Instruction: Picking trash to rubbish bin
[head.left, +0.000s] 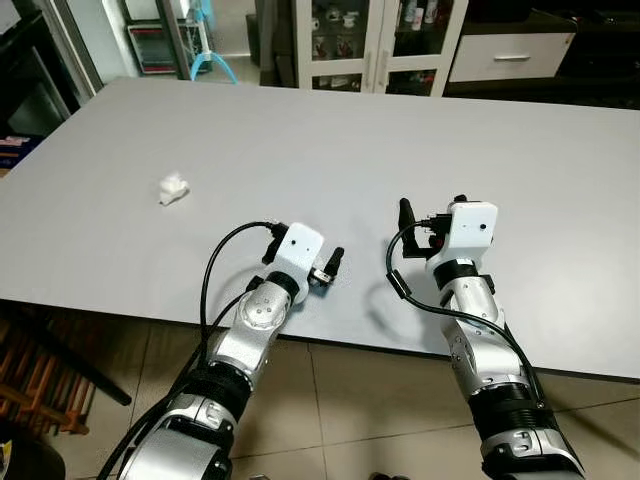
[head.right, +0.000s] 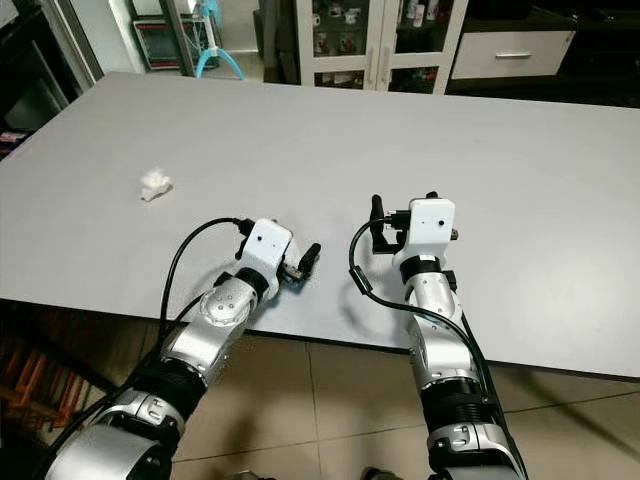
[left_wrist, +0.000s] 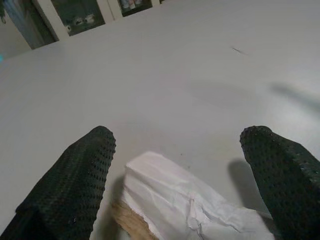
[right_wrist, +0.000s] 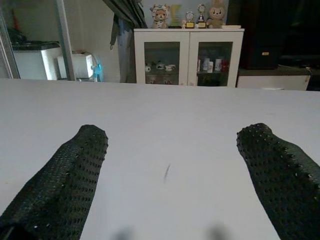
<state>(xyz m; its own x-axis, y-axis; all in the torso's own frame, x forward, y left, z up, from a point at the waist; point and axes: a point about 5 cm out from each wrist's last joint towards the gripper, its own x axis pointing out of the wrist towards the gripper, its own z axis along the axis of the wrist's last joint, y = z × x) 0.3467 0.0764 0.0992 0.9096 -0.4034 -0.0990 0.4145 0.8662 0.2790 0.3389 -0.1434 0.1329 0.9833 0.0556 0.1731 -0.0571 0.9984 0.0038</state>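
A crumpled white tissue (head.left: 173, 189) lies on the grey table (head.left: 330, 140), off to the left. My left gripper (head.left: 330, 268) rests low over the table near its front edge, open. In the left wrist view a second piece of crumpled white paper (left_wrist: 185, 205) with a torn brownish edge lies on the table between the two black fingers (left_wrist: 75, 175), and neither finger touches it. My right gripper (head.left: 415, 228) hovers over bare table to the right of the left one, open, with nothing between its fingers (right_wrist: 65, 175).
The table's front edge (head.left: 400, 350) runs just under both forearms, with tiled floor below. A white glass-door cabinet (head.left: 380, 45) and a white drawer unit (head.left: 510, 55) stand behind the table. Dark clutter sits at the far left.
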